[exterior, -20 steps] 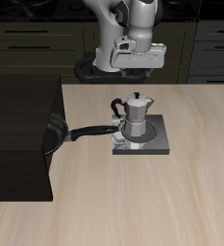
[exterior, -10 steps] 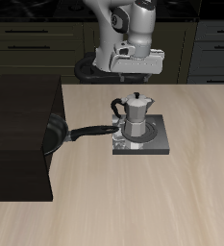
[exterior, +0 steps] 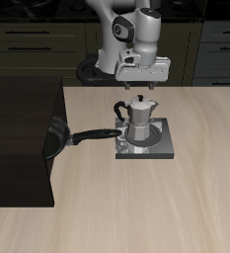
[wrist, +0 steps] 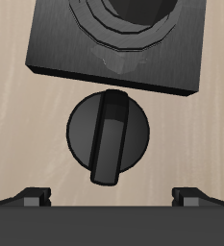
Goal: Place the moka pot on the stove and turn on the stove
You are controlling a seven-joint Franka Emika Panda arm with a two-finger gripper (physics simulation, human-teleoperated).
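Pot seated, gripper lines up over the stove's knob

The large black box-shaped block [exterior: 23, 143] sits at 9 o'clock of the stove [exterior: 164, 150], a black frying pan [exterior: 55, 136] lying partly inside it. The moka pot [exterior: 138, 119] stands on the coil, so step 1 looks done. The gripper [exterior: 146, 83] hovers at 12 o'clock, fingers spread wide, holding nothing, the black knob [wrist: 109, 135] centred between them. Step 2 calls for descending, closing on the knob's ridge, then twisting.

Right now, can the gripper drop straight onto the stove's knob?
Probably yes: the gripper hangs over the knob with open jaws and nothing between; the moka pot already sits on the stove.
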